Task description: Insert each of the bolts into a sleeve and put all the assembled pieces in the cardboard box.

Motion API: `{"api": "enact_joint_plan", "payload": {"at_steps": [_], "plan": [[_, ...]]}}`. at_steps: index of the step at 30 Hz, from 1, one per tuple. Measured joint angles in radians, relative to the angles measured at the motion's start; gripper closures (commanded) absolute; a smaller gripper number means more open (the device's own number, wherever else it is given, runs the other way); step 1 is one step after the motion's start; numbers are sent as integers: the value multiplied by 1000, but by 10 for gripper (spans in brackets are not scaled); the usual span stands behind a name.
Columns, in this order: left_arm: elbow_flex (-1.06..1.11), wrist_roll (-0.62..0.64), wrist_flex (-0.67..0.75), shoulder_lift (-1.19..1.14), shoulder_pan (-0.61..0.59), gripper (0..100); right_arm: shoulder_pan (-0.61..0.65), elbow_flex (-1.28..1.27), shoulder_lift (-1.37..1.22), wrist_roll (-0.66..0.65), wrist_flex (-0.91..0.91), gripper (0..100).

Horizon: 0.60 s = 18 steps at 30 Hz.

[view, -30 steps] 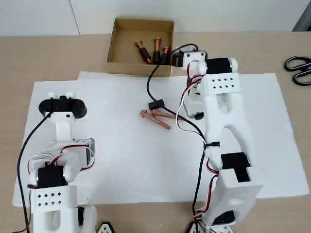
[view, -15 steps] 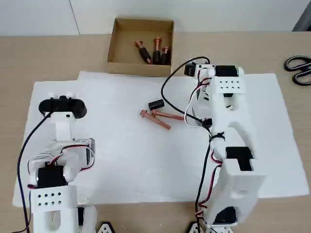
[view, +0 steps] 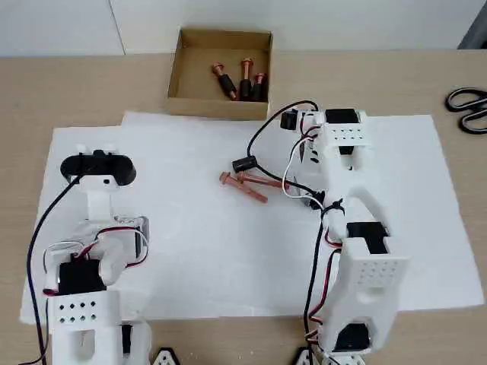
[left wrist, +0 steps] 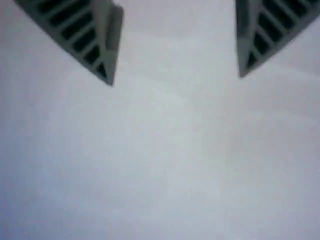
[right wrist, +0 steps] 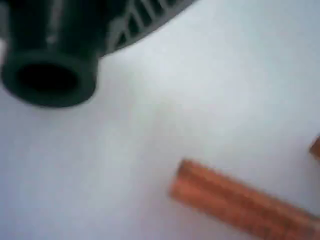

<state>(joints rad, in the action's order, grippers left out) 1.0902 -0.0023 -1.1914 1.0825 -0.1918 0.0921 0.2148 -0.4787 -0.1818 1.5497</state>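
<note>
Sleeve [right wrist: 47,75] near bolt [right wrist: 240,200], left fingers [left wrist: 97,37] apart

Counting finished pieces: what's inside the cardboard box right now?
Inside the open brown cardboard box lie three copper bolts, each seated in a black sleeve. Its near wall may cover the sleeves' lower ends.

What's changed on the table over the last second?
The right arm pulled back from the cardboard box toward its base, over the white paper. Nothing was visibly picked up or released. The left arm, loose bolts, black sleeve and assembled pieces in the box stayed put.
</note>
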Motion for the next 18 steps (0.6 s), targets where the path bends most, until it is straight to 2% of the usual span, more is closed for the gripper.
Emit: {"api": "enact_joint_plan", "payload": {"at_steps": [18], "plan": [[0,0,0,0,0,845,18,0,0,0,-20,908]]}}
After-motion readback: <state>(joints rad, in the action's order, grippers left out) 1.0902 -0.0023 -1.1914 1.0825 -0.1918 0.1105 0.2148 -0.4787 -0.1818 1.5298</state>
